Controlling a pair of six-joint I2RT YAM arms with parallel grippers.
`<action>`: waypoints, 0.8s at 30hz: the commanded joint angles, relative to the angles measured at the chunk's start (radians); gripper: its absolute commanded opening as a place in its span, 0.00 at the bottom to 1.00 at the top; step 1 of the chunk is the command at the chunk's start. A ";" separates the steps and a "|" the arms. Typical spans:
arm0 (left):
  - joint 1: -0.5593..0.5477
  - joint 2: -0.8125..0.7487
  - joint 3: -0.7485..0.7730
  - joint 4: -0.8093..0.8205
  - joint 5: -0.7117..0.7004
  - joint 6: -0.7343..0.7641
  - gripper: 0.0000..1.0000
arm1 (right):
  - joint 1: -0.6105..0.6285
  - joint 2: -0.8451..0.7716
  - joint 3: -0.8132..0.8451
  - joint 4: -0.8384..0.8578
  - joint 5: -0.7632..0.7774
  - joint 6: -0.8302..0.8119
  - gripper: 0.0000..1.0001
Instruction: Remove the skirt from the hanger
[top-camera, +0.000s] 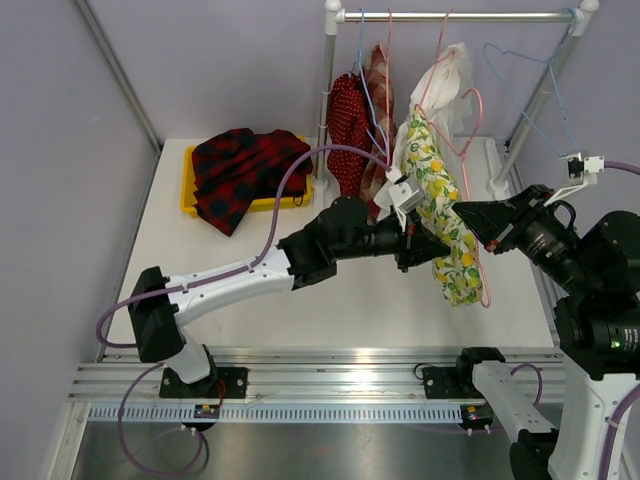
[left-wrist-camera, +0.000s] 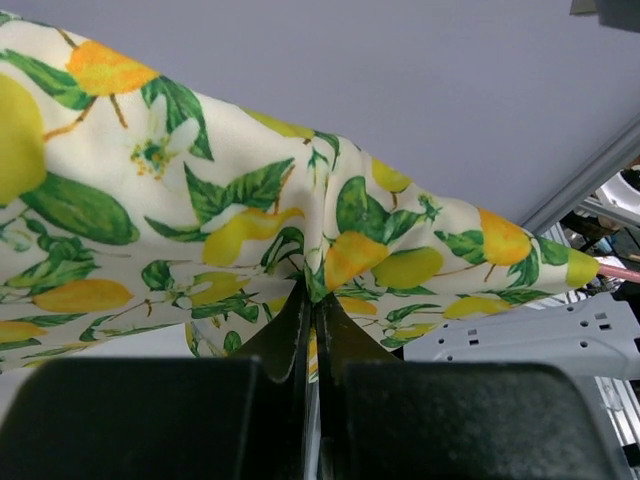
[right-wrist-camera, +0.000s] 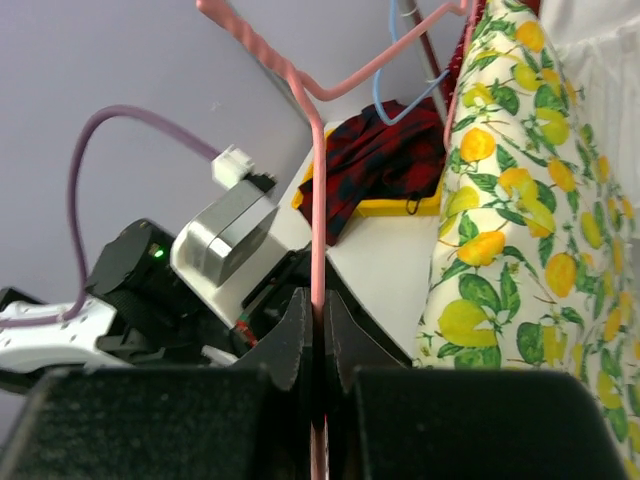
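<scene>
The skirt (top-camera: 440, 205) is white with yellow lemons and green leaves and is on a pink wire hanger (top-camera: 478, 130) that is off the rail. My left gripper (top-camera: 434, 243) is shut on a fold of the skirt (left-wrist-camera: 250, 230), the cloth pinched between the fingertips (left-wrist-camera: 292, 320). My right gripper (top-camera: 464, 213) is shut on the pink hanger (right-wrist-camera: 316, 180), whose wire runs straight up between the jaws. In the right wrist view the skirt (right-wrist-camera: 520, 230) hangs to the right of the wire.
A clothes rail (top-camera: 455, 16) holds a red dotted garment (top-camera: 350, 125), a white garment (top-camera: 450, 75) and blue hangers (top-camera: 535, 85). A yellow tray (top-camera: 190, 185) with red plaid cloth (top-camera: 240, 165) sits at the back left of the table.
</scene>
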 joint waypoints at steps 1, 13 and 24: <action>-0.006 -0.131 -0.020 -0.073 -0.073 0.058 0.00 | 0.010 0.013 0.043 0.020 0.110 -0.051 0.00; -0.239 -0.748 -0.578 -0.400 -0.508 -0.017 0.00 | 0.013 0.120 0.220 -0.058 0.356 -0.153 0.00; -0.385 -0.753 -0.542 -0.689 -0.807 -0.097 0.00 | 0.019 0.253 0.444 -0.142 0.646 -0.240 0.00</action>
